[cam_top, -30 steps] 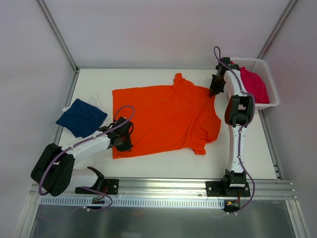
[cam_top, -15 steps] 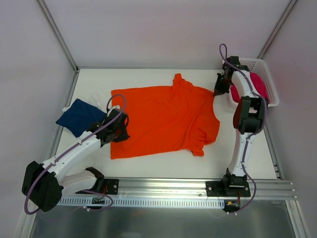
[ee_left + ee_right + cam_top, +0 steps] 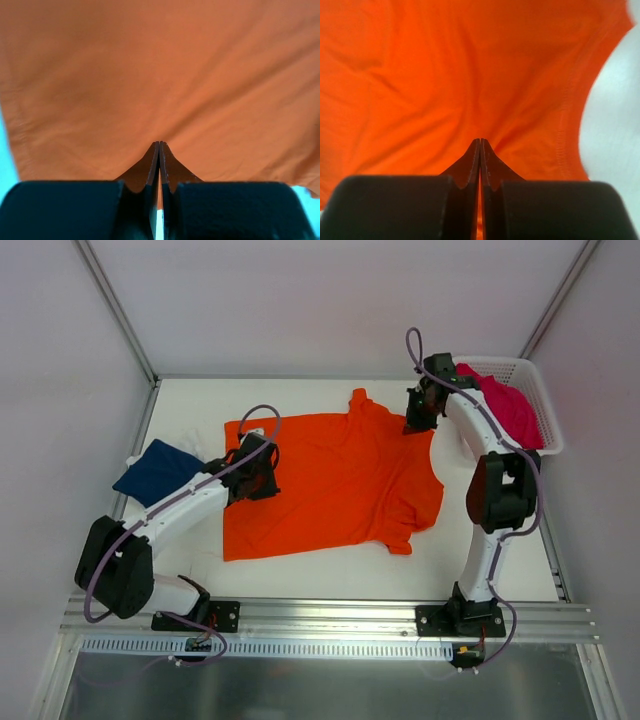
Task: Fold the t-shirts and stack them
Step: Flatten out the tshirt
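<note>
The orange t-shirt [image 3: 340, 480] lies spread flat in the middle of the table, hem to the left and neck to the right. My left gripper [image 3: 262, 475] is shut, its tips [image 3: 159, 143] hovering above the cloth [image 3: 160, 75] near the hem. At the shirt's far right shoulder, my right gripper [image 3: 415, 420] is also shut, and creases in the cloth [image 3: 445, 75] run toward its tips [image 3: 480, 141]. No fold shows between either pair of jaws. A folded navy t-shirt [image 3: 160, 475] sits at the left. The magenta t-shirt [image 3: 510, 405] lies bunched in the basket.
A white mesh basket [image 3: 535, 380] stands at the back right corner, just behind the right arm. White table [image 3: 615, 115] shows beside the neck opening. Metal frame posts and a rail border the table.
My left gripper lifted and moved from the shirt's near left corner up along the hem to its middle. The right gripper rose and moved left over the shoulder. The shirt barely shifted.
</note>
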{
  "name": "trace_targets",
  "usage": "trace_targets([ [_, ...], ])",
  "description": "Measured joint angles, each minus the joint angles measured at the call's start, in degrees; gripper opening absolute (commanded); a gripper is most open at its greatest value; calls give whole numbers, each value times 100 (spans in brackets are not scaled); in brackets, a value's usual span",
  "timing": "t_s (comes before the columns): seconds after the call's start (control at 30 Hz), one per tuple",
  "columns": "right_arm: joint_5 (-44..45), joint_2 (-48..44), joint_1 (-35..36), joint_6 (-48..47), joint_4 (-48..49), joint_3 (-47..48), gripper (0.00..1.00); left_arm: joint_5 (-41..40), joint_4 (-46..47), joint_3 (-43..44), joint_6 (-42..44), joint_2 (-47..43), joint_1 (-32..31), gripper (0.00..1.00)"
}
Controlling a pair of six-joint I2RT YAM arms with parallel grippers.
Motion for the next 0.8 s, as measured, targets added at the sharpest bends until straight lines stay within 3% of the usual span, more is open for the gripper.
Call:
trace_targets([
  [0.33, 280, 391, 483, 44, -83, -555, 1, 981, 1482, -431, 46, 804, 599, 0],
  [0.57, 890, 98, 874, 251, -55, -1504, 0, 1377, 1694, -417, -9, 1659, 597, 0],
  [0.8, 1255, -214, 1248, 476, 85, -2284, 0, 1416, 1801, -389, -31, 1707, 597, 0],
])
